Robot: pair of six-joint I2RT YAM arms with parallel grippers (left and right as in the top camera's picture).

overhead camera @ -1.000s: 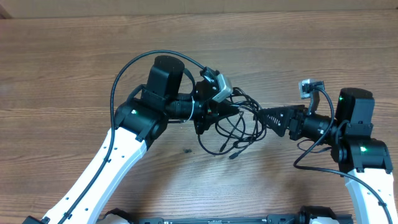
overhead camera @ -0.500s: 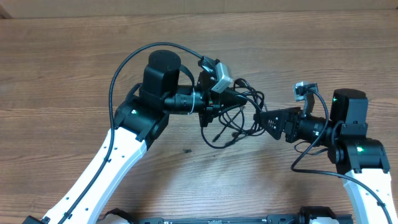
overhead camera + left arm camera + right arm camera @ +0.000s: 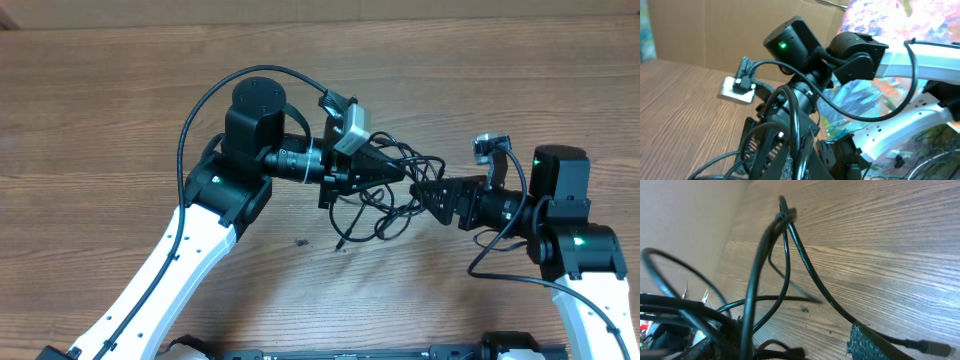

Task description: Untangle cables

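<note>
The cables (image 3: 392,205) form a tangle of thin black loops hanging between my two grippers, above the table's middle. One plug end (image 3: 341,243) trails down toward the wood. My left gripper (image 3: 388,173) is shut on a bunch of strands at the tangle's upper left. Those strands (image 3: 796,117) rise in a loop from between its fingers in the left wrist view. My right gripper (image 3: 424,191) points left at the tangle's right side and stands open. In the right wrist view, strands (image 3: 785,250) cross the wide gap in front of its textured pad (image 3: 866,343).
The wooden table (image 3: 110,110) stretches all around the arms. The left arm's own thick black wire (image 3: 205,110) arcs over its wrist. A small dark speck (image 3: 299,240) lies on the wood below the tangle.
My left gripper has lifted the tangle and carried it up and to the right. The right gripper has barely moved beside the loops. The trailing plug end has swung left.
</note>
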